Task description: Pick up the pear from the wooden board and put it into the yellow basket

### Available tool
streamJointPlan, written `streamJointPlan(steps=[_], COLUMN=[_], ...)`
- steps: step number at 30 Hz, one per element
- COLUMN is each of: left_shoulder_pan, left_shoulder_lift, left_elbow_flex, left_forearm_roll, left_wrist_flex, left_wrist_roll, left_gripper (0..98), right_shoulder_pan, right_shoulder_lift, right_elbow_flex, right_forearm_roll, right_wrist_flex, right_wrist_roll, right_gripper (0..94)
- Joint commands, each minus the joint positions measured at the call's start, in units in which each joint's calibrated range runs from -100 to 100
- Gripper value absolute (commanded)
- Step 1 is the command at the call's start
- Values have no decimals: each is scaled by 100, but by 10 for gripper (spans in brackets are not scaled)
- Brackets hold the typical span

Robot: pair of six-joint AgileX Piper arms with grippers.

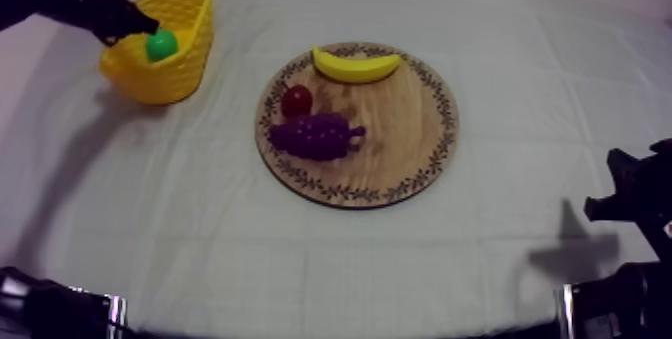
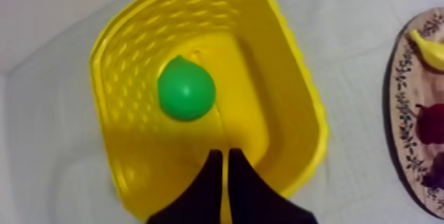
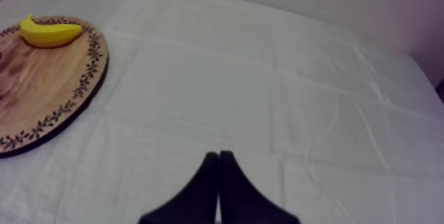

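Pear (image 2: pixel 185 88) lies on the floor of the basket (image 2: pixel 125 55), free of the left gripper (image 2: pixel 222 154). That gripper's fingers are closed on nothing, just above the basket's near wall. Right gripper (image 3: pixel 219 155) is closed and empty too, far from the basket, past the board (image 1: pixel 400 133).

Likely risk: if the left arm pulls out low, its fingers could snag the basket rim. The basket looks light, so it could tip or slide and let the pear roll out.

Cloth (image 1: pixel 520 83) is grey-white and creased in fold lines, so a dragged basket may bunch it. Banana (image 1: pixel 355 65), grapes (image 1: pixel 315 135) and small red fruit (image 1: pixel 296 99) sit on the board, well apart from the basket. A pale wall runs beyond the table's far edge.
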Motion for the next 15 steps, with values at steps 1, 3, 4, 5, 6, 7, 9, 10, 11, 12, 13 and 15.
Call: streamJointPlan(steps=[1, 3, 4, 5, 6, 7, 9, 10, 11, 12, 13, 15], left_shoulder_pan=[15, 26, 30, 32, 33, 37, 52, 63, 71, 76, 75, 61], left_shoulder_lift=[-1569, -2290, -2652, -3013, -3375, -3731, -4435, -4783, -5126, -5466, -5800, -6444], left_elbow_flex=[1333, 1845, 2087, 2327, 2561, 2793, 3228, 3437, 3640, 3839, 4039, 4439], left_forearm_roll=[-59, -99, -110, -118, -124, -128, -141, -150, -156, -161, -162, -153], left_wrist_flex=[-233, -336, -366, -387, -394, -380, -299, -235, -157, -75, 8, 176], left_wrist_roll=[214, 336, 386, 436, 481, 525, 622, 671, 720, 766, 806, 869], left_gripper=[1, 0, 0, 0, 0, 0, 0, 0, 0, 0, 0, 0], right_shoulder_pan=[0, 0, 0, 0, 0, 0, 0, 0, 0, 0, 0, 0], right_shoulder_lift=[1, 1, 1, 1, 1, 1, 1, 1, 1, 1, 1, 1], right_elbow_flex=[3, 3, 3, 3, 3, 3, 3, 3, 3, 3, 3, 3], right_forearm_roll=[-1, -1, -1, -1, -1, -1, -1, -1, -1, -1, -1, -1], right_wrist_flex=[-2, -2, -2, -2, -2, -2, -2, -2, -2, -2, -2, -2], right_wrist_roll=[0, 2, 3, 2, 2, 1, 1, 1, 1, 1, 1, 0], right_gripper=[3, 3, 3, 3, 3, 3, 3, 3, 3, 3, 3, 3])
